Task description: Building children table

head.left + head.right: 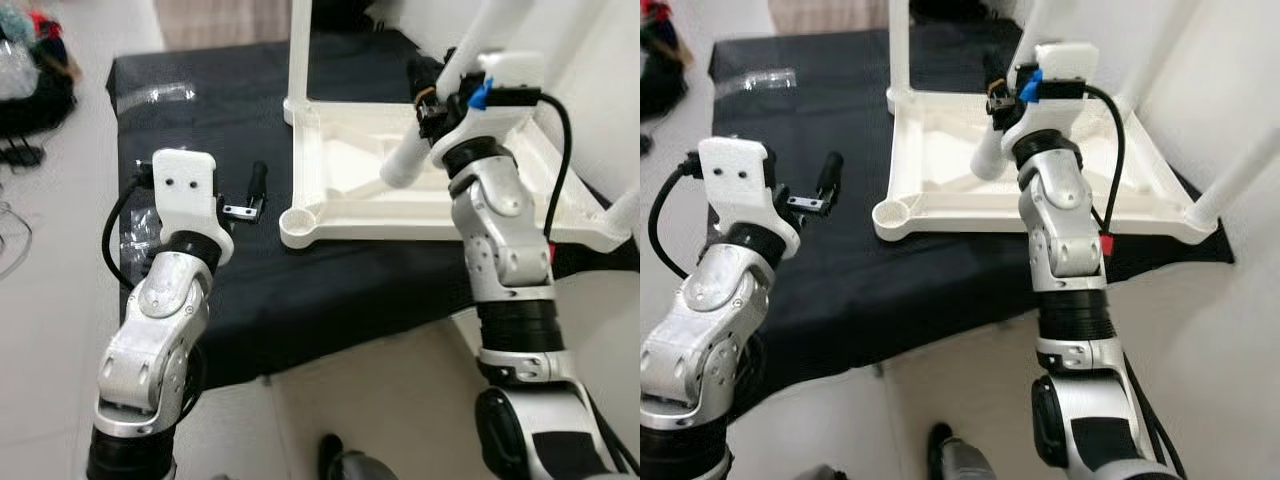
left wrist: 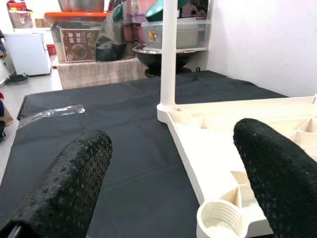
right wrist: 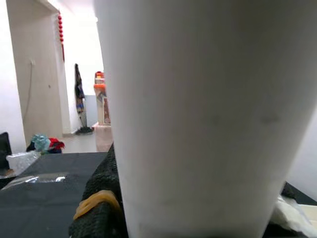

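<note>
The right claw [image 1: 432,92] is closed around a white leg [image 1: 440,110]. The leg is a long round tube. It slants up and away from the claw, and its top end is cut off by the edge of the picture. Its low end hangs over the tray-like underside of the tabletop [image 1: 330,205]. In the right wrist view the leg [image 3: 208,119] sits so close that it hides almost all else, with one black finger [image 3: 101,198] pressed against its side. The other finger is hidden behind the leg.

The tabletop is white and lies upside down on a black cloth [image 1: 330,290]. One leg [image 1: 299,50] already stands straight up in the far corner, and its top is cut off too. The near corner has a round socket [image 1: 296,218] with nothing in it. In the left wrist view you can see screw ridges inside that socket [image 2: 222,220].

The left claw [image 1: 250,195] is wide open and holds nothing. It hangs over the cloth, just beside the near corner of the tabletop. Its two black fingers [image 2: 74,183] are far apart, one over the cloth and one over the tabletop's edge.

A strip of clear tape [image 1: 155,95] lies on the far part of the cloth.
</note>
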{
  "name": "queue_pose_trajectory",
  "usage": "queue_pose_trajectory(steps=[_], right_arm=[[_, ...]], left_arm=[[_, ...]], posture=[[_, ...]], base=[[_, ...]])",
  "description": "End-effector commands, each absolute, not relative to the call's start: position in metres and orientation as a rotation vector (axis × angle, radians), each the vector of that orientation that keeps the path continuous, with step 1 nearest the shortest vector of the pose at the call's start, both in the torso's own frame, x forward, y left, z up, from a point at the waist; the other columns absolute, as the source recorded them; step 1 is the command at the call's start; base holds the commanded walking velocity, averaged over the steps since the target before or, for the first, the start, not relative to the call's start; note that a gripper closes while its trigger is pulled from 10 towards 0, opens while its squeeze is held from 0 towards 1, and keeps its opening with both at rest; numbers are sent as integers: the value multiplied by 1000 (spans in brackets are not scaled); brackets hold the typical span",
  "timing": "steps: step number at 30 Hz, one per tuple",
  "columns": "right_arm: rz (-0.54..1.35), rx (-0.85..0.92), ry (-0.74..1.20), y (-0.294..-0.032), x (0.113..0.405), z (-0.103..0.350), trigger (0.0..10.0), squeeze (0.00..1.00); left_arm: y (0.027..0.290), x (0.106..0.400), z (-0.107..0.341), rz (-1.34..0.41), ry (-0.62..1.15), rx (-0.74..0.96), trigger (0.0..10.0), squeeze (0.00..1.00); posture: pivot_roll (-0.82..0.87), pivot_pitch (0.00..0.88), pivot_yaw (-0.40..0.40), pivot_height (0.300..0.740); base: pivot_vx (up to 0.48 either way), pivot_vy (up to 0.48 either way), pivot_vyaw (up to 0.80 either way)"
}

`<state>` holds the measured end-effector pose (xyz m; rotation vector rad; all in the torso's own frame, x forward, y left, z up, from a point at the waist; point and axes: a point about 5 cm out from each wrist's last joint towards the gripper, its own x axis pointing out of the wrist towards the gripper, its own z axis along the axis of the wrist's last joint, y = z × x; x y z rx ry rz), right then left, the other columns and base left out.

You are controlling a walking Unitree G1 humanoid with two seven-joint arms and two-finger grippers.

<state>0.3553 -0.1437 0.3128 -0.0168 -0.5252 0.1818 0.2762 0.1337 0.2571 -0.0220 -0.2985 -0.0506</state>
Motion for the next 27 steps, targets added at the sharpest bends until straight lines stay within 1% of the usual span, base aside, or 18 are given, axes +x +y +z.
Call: queue_pose_trajectory(steps=[1,7,9,14,21,27], right_arm=[[200,-16,-535,-140,354,316,10000,0],[206,-14,-538,-140,354,318,10000,0],[214,-16,-541,-140,355,320,10000,0],[232,16,-539,-139,357,321,10000,0],[256,23,-548,-137,357,323,10000,0],[250,20,-542,-140,359,323,10000,0]], left_arm=[[137,276,255,-38,-286,-38,10000,0],[139,277,256,-20,-285,-41,10000,0],[142,277,259,-4,-301,-61,10000,0],[149,276,256,37,-288,-90,10000,0],[151,276,255,39,-284,-106,10000,0],[150,277,256,34,-286,-105,10000,0]], posture=[[36,169,-31,740],[33,170,-37,740],[33,173,-39,740],[42,171,-48,740],[37,168,-50,740],[37,167,-52,740]], base=[[251,-382,0],[282,-378,0],[307,0,0],[0,0,0],[0,0,0],[0,415,0]])
